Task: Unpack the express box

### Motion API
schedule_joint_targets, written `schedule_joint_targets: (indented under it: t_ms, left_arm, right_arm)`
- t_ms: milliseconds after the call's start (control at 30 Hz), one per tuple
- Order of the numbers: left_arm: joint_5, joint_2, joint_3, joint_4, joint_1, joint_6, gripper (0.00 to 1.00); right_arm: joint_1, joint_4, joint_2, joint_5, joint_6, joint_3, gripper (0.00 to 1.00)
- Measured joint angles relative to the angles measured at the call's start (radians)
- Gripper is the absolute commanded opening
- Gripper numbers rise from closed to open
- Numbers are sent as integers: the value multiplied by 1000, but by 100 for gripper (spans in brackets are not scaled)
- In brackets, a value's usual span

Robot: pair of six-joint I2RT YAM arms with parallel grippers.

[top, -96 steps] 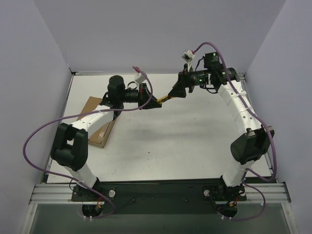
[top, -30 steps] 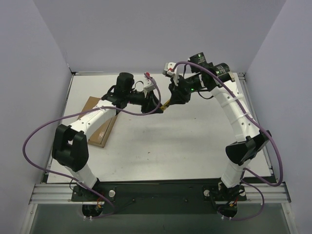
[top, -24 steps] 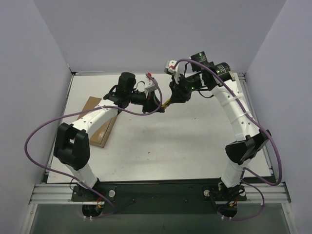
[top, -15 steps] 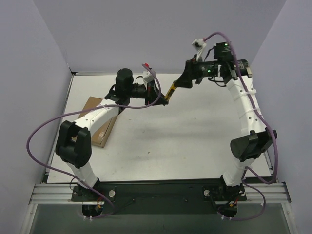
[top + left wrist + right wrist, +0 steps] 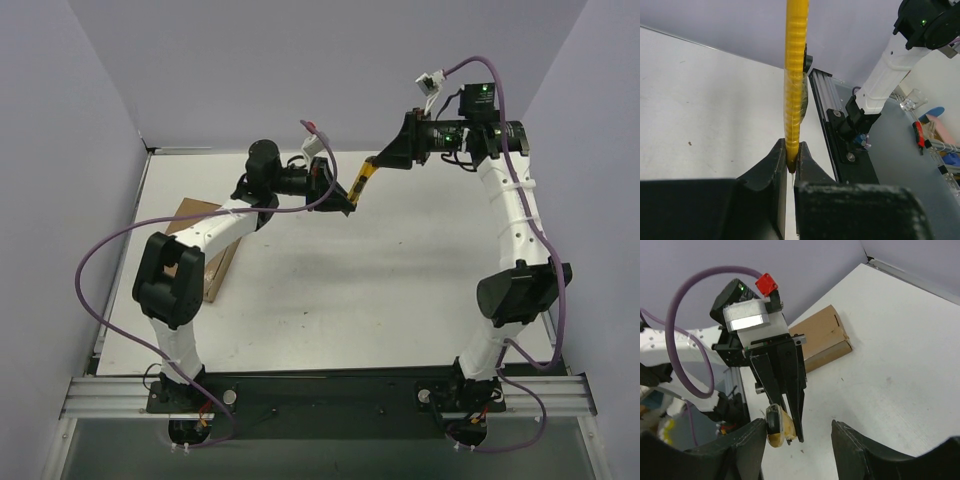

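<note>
left gripper (image 5: 792, 154): clamped on the thin end of the yellow-handled tool (image 5: 796, 70), holding it in the air | right gripper (image 5: 797, 426): jaws apart, the tool's other end between them, contact unclear | express box (image 5: 214, 272): flat on white table (image 5: 400, 280), far left, flap down, partly under left arm, well apart from both grippers

The site is presenting as a robotics laboratory test cell. Plain lavender panels (image 5: 300, 70) are enclosing a white table (image 5: 400, 290). An aluminium extrusion rail (image 5: 330, 395) is carrying the left arm (image 5: 215, 235) and right arm (image 5: 515, 215). Purple cables (image 5: 95, 280) are looping loose. A neighbouring grey bench (image 5: 890, 165) is holding a red-handled tool (image 5: 920, 134) and a clear container (image 5: 912, 100).
</note>
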Motion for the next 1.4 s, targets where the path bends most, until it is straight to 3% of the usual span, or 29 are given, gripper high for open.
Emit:
schedule_joint_targets:
  t_ms: [133, 333, 467, 967, 1400]
  left_arm:
    - [18, 6, 0, 6, 3, -21, 0]
    - [31, 6, 0, -2, 6, -21, 0]
    - [55, 11, 15, -12, 3, -14, 0]
    - [68, 30, 26, 0, -13, -21, 0]
    - [82, 51, 35, 23, -22, -42, 0]
  right_arm:
    - [47, -141, -5, 84, -180, 11, 58]
    - [125, -384, -2, 185, -435, 111, 58]
    - [160, -450, -6, 221, -509, 117, 57]
    - [166, -456, 40, 238, -480, 146, 51]
    - [198, -429, 56, 226, -462, 140, 38]
